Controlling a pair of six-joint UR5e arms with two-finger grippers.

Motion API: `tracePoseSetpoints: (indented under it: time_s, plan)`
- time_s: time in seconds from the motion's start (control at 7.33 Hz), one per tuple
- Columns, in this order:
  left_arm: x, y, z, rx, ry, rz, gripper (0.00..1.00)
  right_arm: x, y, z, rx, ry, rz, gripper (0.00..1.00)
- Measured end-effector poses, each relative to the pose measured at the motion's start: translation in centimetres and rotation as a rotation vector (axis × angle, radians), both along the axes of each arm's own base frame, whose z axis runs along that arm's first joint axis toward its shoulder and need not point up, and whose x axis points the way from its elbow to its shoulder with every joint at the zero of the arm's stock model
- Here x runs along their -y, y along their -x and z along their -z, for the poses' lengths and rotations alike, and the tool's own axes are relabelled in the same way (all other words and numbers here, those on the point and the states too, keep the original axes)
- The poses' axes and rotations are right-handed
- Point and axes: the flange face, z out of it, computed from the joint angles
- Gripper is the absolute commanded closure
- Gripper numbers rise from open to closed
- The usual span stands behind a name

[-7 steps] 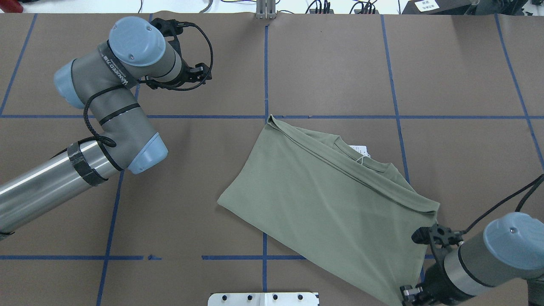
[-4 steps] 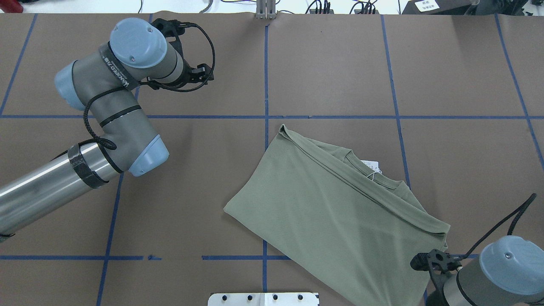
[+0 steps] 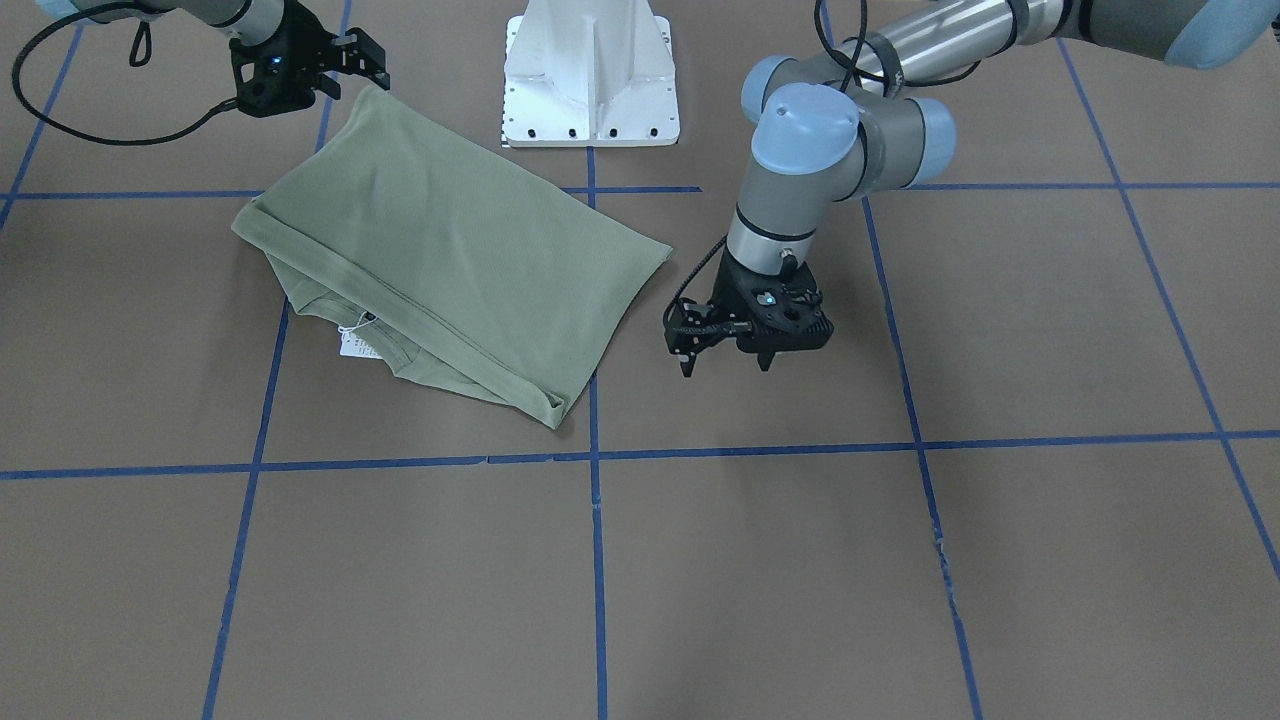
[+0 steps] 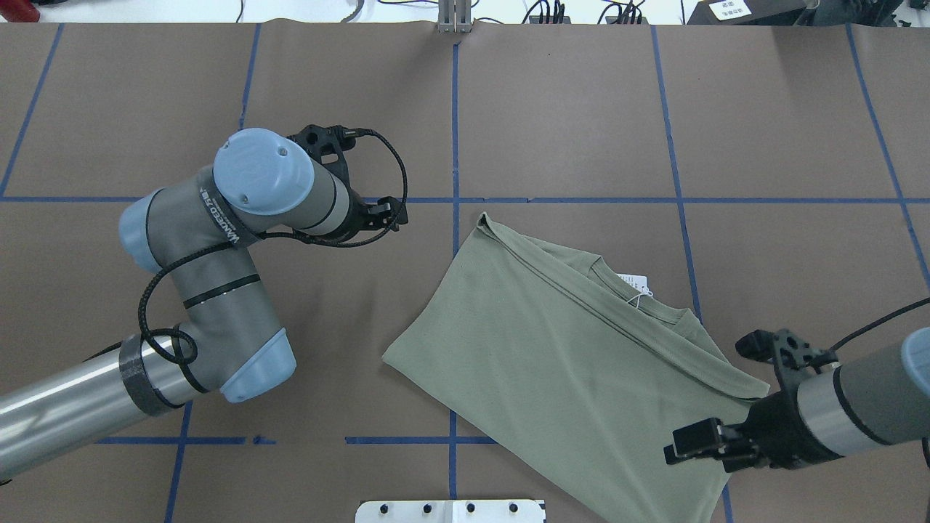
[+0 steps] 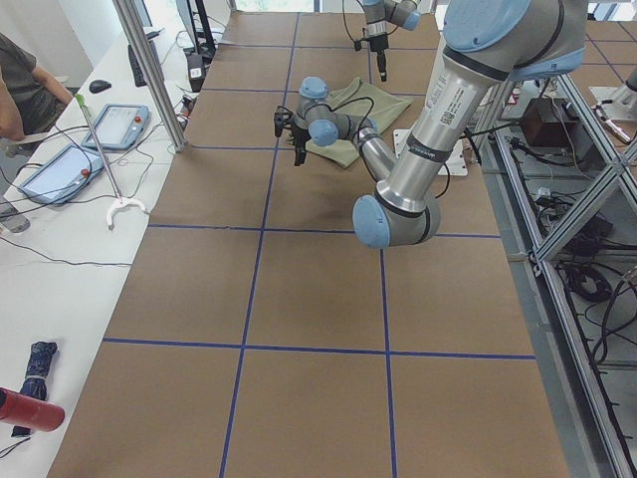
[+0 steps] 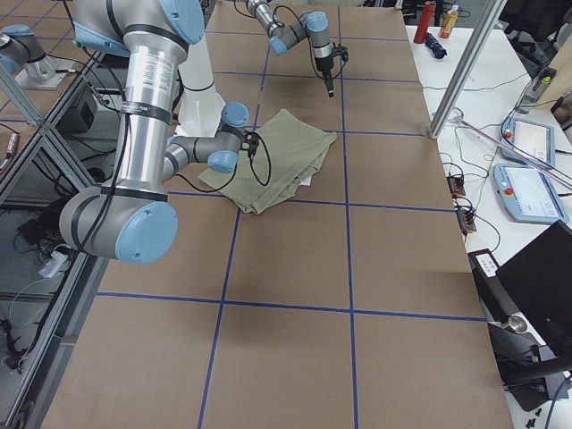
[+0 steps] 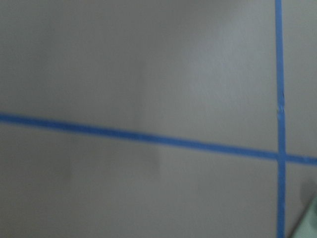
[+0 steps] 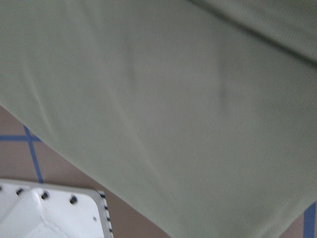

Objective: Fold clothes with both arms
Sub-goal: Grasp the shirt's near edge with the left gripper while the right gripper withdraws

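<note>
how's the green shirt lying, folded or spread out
Folded. The shirt lies doubled into a slanted rectangle, no sleeves showing, collar and white tag peeking out along one edge.

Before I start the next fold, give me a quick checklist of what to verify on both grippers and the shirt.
1. Left gripper open and empty: ok.
2. Left gripper clear of the shirt: ok, beside its edge, not touching.
3. Right gripper grip on the shirt's corner: none; it sits at that corner.
4. Shirt lying flat on the table: ok.
5. Shirt square to the blue tape lines: not ok, it lies skewed.
6. Neck tag tucked in: not ok, it pokes out past the edge.
</note>
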Motion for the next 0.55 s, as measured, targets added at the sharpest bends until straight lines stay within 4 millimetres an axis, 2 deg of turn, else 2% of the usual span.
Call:
tracePoseSetpoints:
  time_s: [0.27,0.55]
  plan:
    - [-5.7,-3.3,0.7,-0.046,0.118,-0.020,0.03,4.2,-3.5,0.4,0.023,-0.015,-0.141,0.00]
    - [-8.7,-5.2,0.5,-0.053,0.207,-0.014,0.04,5.8,-4.5,0.2,0.022,-0.019,-0.194,0.00]
